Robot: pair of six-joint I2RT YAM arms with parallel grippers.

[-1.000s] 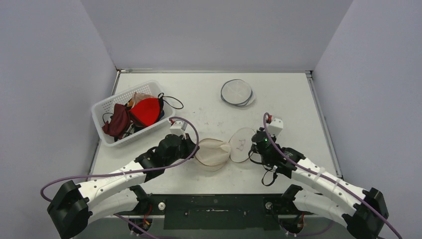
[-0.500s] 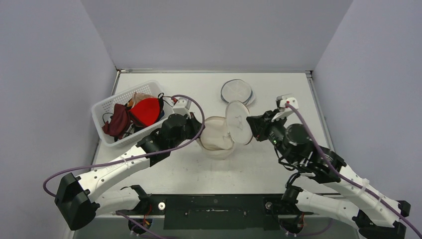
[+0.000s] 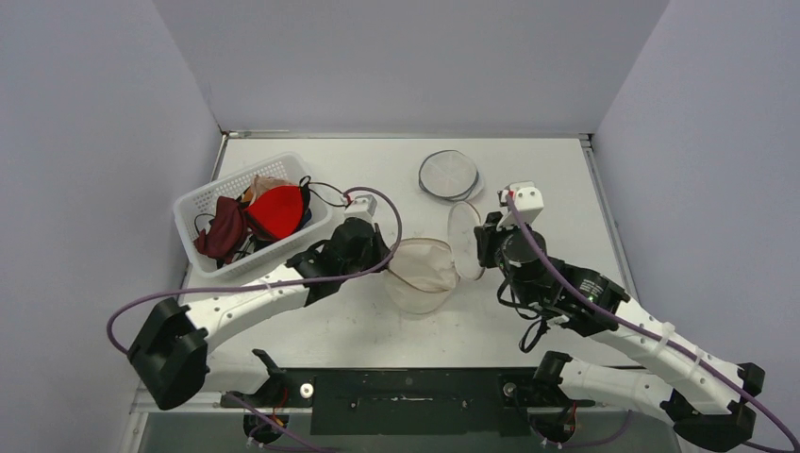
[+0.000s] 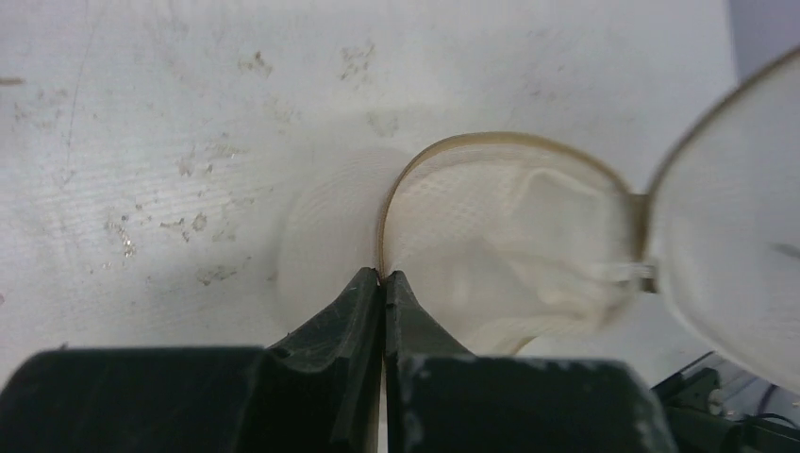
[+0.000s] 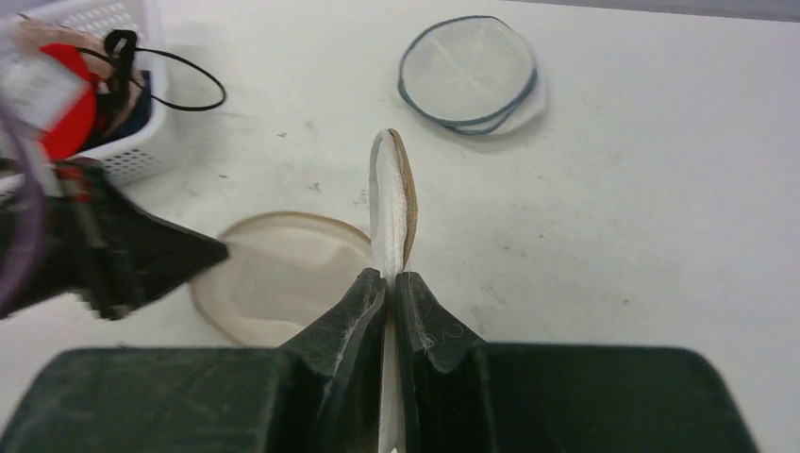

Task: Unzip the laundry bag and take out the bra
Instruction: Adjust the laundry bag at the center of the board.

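Observation:
The round cream mesh laundry bag (image 3: pixel 423 272) hangs open between my two grippers, above the table's middle. My left gripper (image 3: pixel 379 260) is shut on the bowl half's tan rim (image 4: pixel 381 247). My right gripper (image 3: pixel 479 247) is shut on the flat lid half (image 3: pixel 463 240), held upright on edge; it shows edge-on in the right wrist view (image 5: pixel 388 203). The open bowl (image 5: pixel 283 274) shows pale cream fabric inside (image 4: pixel 509 255). I cannot tell whether that fabric is the bra.
A white basket (image 3: pixel 212 193) with red, maroon and black garments stands at the left. A second round mesh bag (image 3: pixel 450 175) with a dark rim lies at the back centre. Grey walls close in the table on three sides.
Both grippers kept hold of the bag halves and lifted them off the table toward the middle. The lid went from lying flat to upright, and the bowl now hangs open.

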